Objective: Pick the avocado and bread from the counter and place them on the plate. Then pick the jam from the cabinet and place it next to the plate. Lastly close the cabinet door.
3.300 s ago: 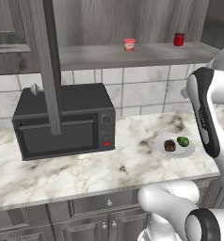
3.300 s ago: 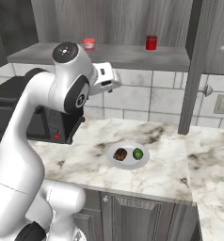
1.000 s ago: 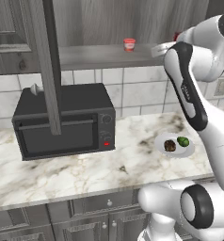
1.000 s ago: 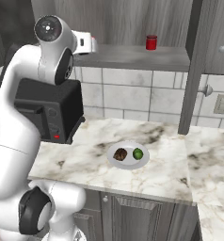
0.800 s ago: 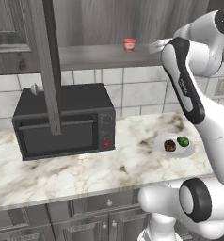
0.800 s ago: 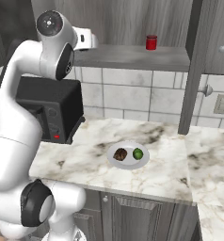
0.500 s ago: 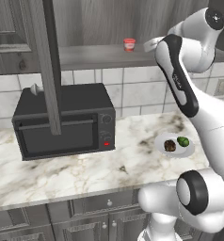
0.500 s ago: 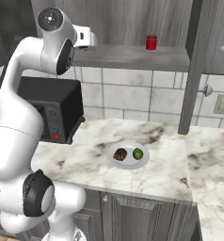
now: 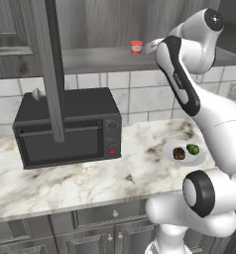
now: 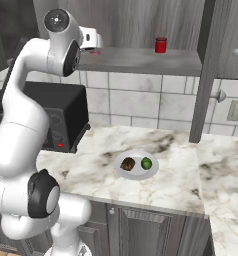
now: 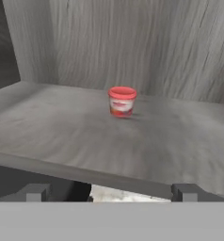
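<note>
The jam (image 11: 122, 101), a light red jar with a white band, stands upright on the grey shelf (image 11: 62, 132) of the open cabinet (image 9: 90, 57). My gripper (image 11: 111, 193) is open, level with the shelf's front edge and short of the jar, with nothing between the fingertips (image 11: 36, 192). In the left base view the hand (image 9: 149, 47) hangs just right of the jam (image 9: 136, 47). On the counter (image 9: 90, 178) the white plate (image 9: 199, 158) holds the bread (image 9: 179, 153) and the avocado (image 9: 192, 148). One cabinet door (image 9: 50, 69) stands open, edge-on.
A darker red jar (image 10: 161, 45) sits further right on the shelf. A black microwave (image 9: 65, 129) stands on the counter under the cabinet's left side. Another open door panel (image 10: 206, 75) hangs at the right. Grey drawers run below the worktop.
The arm has swung left along the shelf front, bringing the hand close beside the jam. The jaws stayed open. Plate, bread and avocado have not moved.
</note>
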